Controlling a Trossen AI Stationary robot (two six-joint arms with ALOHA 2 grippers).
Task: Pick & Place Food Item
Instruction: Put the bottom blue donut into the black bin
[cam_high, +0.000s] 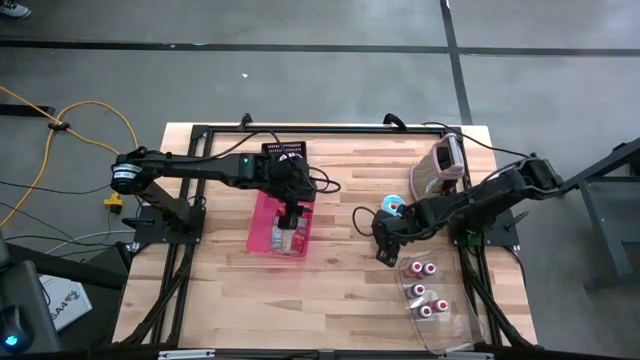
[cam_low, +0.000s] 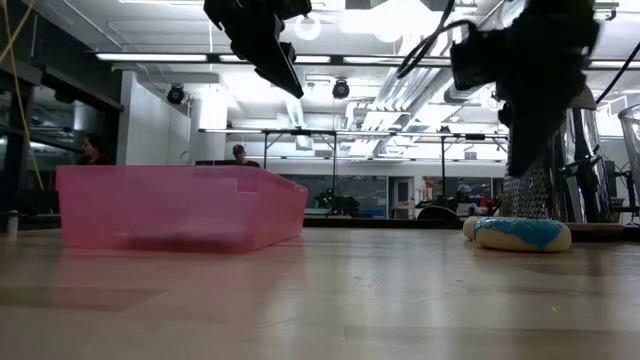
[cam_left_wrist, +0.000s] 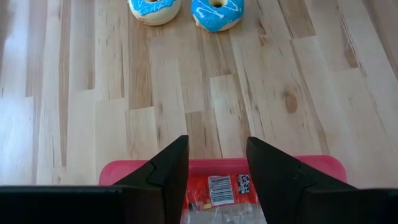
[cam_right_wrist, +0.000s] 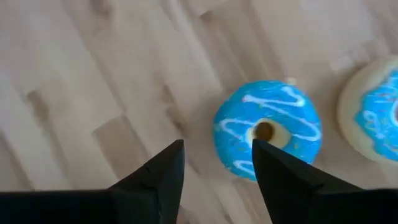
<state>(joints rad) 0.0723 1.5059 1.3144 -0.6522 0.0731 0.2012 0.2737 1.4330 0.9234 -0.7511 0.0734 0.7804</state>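
A packet (cam_left_wrist: 217, 190) already lies in the pink bin (cam_high: 265, 225) beneath the spread, empty left gripper (cam_left_wrist: 217, 180), while the right gripper (cam_right_wrist: 217, 171), spread and empty, hovers over a blue donut (cam_right_wrist: 267, 129) on the counter (cam_high: 340, 290), not yet picked.

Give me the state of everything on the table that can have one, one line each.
Pink bin: upright, packet inside.
Packet: lying flat in bin.
Donuts: on the wood, not held.
Clear tray: open, red-topped bottles inside.
Left gripper: open, empty, over bin.
Right gripper: open, empty, above one donut.
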